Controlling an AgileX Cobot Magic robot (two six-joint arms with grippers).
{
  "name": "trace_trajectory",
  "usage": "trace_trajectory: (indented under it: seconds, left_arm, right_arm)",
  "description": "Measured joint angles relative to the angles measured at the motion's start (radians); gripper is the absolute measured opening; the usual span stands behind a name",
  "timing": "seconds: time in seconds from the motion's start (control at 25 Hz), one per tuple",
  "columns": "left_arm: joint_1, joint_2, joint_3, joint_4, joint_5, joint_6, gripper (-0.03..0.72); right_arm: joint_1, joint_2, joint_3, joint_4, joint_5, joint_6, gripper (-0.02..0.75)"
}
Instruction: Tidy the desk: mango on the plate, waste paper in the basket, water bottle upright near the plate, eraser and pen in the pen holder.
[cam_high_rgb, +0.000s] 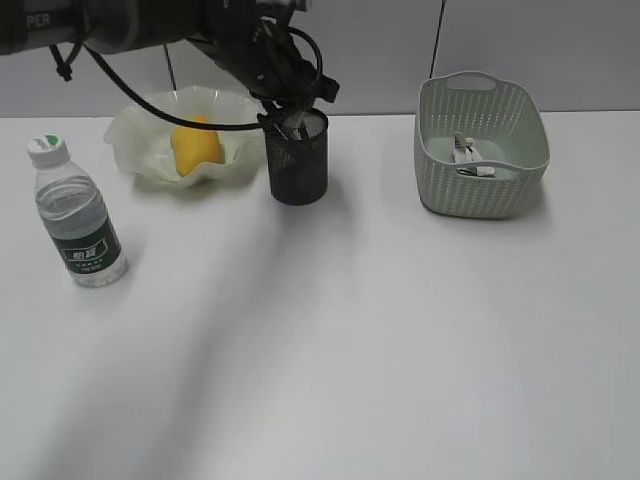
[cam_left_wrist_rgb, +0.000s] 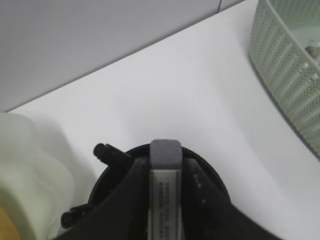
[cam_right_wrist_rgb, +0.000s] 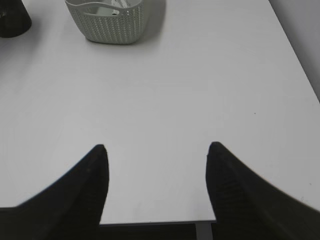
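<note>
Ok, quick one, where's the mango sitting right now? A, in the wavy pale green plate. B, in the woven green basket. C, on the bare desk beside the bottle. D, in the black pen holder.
A: the yellow mango lies inside the plate with the ruffled rim, left of the pen holder and away from the basket.

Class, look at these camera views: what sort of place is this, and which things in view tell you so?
Probably a staged desk in a robot lab or office. A plain white desk stands against grey wall panels, it bears a black mesh pen holder and a water bottle, and a robot's left gripper works over the pen holder.
</note>
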Motion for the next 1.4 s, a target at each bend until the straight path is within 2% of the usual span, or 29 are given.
trace_trajectory:
  seconds: [0.16,0.2,0.4,0.48,0.64,0.88,1.0,1.24,1.4]
  left_arm:
    - [0.000,0.004,0.000,0.000,0.016,0.000,0.154]
    - [0.000,0.004,0.000,0.000,0.016,0.000,0.179]
    - [0.000,0.000,0.000,0.000,0.017,0.000,0.435]
    - [0.000,-0.008,0.000,0.000,0.015,0.000,0.477]
    - [0.000,-0.055,0.000,0.002,0.051,0.000,0.497]
    - [0.019,-0.239,-0.001,0.024,0.222,0.000,0.486]
    - [0.090,-0.299,-0.003,0.037,0.314,0.000,0.483]
    - [0.318,-0.349,-0.006,0.057,0.620,0.008,0.482]
    - [0.410,-0.453,0.052,0.050,0.651,0.009,0.482]
  right_arm:
    - [0.000,0.000,0.000,0.000,0.000,0.000,0.491]
    - [0.000,0.000,0.000,0.000,0.000,0.000,0.491]
    - [0.000,0.000,0.000,0.000,0.000,0.000,0.491]
    - [0.000,0.000,0.000,0.000,0.000,0.000,0.491]
    - [0.000,0.000,0.000,0.000,0.000,0.000,0.491]
    - [0.000,0.000,0.000,0.000,0.000,0.000,0.491]
    - [0.000,0.000,0.000,0.000,0.000,0.000,0.491]
    - [0.000,0.000,0.000,0.000,0.000,0.001,0.491]
    - [0.000,0.000,0.000,-0.001,0.000,0.001,0.491]
